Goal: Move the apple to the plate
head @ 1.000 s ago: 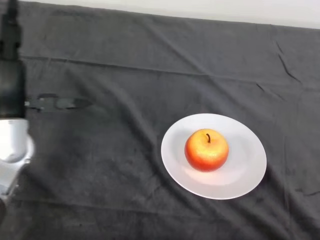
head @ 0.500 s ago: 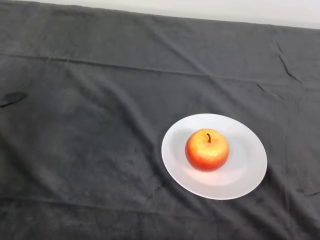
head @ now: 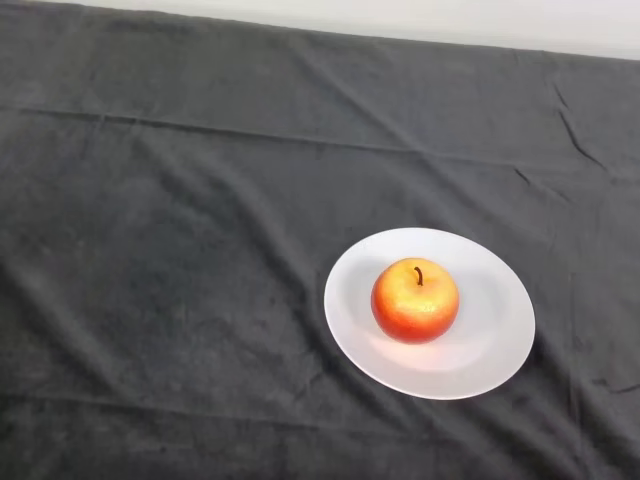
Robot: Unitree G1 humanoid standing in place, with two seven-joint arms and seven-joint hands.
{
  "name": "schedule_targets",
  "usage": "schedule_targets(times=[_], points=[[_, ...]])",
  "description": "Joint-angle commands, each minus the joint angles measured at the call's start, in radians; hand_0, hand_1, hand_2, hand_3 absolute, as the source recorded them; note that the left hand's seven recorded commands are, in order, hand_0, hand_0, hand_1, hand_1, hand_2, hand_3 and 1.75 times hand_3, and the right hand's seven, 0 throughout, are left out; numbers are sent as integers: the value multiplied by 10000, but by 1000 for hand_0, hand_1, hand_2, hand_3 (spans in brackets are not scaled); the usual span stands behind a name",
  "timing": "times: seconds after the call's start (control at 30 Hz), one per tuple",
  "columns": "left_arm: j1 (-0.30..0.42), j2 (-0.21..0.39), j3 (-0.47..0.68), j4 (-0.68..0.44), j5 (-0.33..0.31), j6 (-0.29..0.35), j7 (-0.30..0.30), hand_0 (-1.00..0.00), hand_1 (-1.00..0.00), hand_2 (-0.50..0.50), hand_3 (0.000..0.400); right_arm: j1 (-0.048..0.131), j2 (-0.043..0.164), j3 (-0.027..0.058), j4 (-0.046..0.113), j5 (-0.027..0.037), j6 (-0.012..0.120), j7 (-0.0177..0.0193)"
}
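Since the apple (head: 415, 300) already sits upright on the plate (head: 495, 350), a little left of the plate's middle with its stem pointing up, the task looks done, and what remains is mostly a matter of not undoing it. Risks are few. An apple is round and the plate is shallow, so I judge that a knock to the plate's rim or a tug on the dark cloth (head: 180, 250) could set the fruit rolling toward the edge and off. The cloth is creased near the plate, and a drag across those folds could pull the plate along with it. Any fresh reach toward the fruit would be the likeliest cause of such a bump, so none seems called for.

As for the hand, no part of the robot shows in the head view, so the apple's place relative to it cannot be given, nor can I say whether its fingers are spread or curled. Nothing touches the apple but the plate beneath it, which lies flat on the surface right of centre.
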Motion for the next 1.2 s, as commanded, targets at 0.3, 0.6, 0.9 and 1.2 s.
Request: schedule_targets(times=[0.3,0.6,0.9,1.2], points=[[-276,35,562,687,534,-445,197,0,0,0,0,1256,1236,-78,568,-22,171,-25],[-384,-3,737,900,771,-506,36,0,0,0,0,1256,1234,-88,572,-34,168,-27],[-426,20,935,979,905,-511,-164,0,0,0,0,1256,1233,-97,573,-45,167,-30],[-463,-39,1102,1016,1077,-534,-205,0,0,0,0,1257,1233,-105,574,-55,166,-33]])
